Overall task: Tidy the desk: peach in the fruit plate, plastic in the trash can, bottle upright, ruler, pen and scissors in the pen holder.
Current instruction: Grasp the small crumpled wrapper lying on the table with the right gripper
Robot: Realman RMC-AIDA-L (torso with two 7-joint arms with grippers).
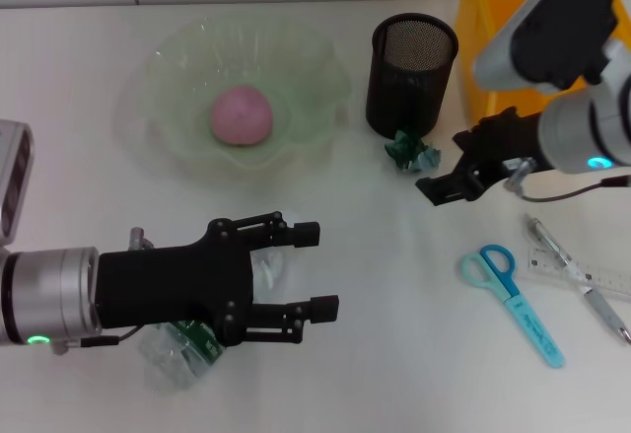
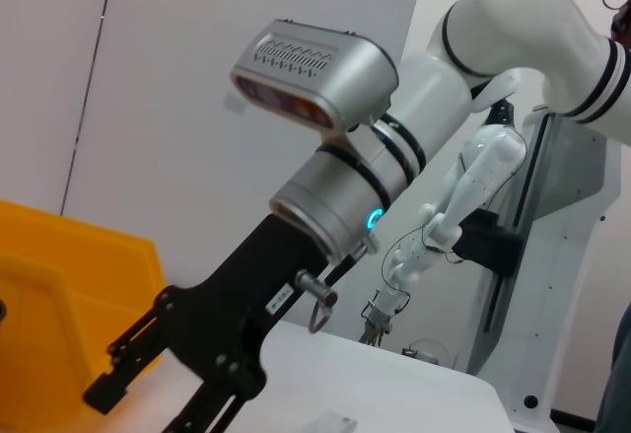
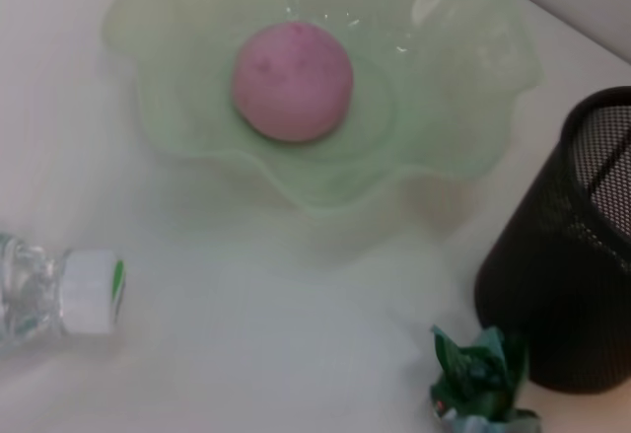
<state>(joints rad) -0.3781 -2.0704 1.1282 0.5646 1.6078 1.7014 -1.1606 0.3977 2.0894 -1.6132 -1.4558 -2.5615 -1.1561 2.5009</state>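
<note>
The pink peach (image 1: 242, 115) (image 3: 293, 80) lies in the pale green fruit plate (image 1: 177, 68) (image 3: 444, 108). A crumpled green plastic (image 1: 409, 150) (image 3: 478, 374) lies at the foot of the black mesh pen holder (image 1: 412, 73) (image 3: 567, 285). My right gripper (image 1: 449, 169) hovers open just right of the plastic. The clear bottle (image 1: 187, 344) (image 3: 59, 295) lies on its side under my left gripper (image 1: 317, 270), which is open and holds nothing. Blue scissors (image 1: 505, 295), a pen (image 1: 582, 280) and a clear ruler (image 1: 601, 277) lie at the right front.
The yellow trash can (image 1: 508, 19) (image 2: 59, 295) stands at the back right, behind the right arm (image 2: 335, 196). Bare white tabletop (image 1: 394, 354) lies between the left gripper and the scissors.
</note>
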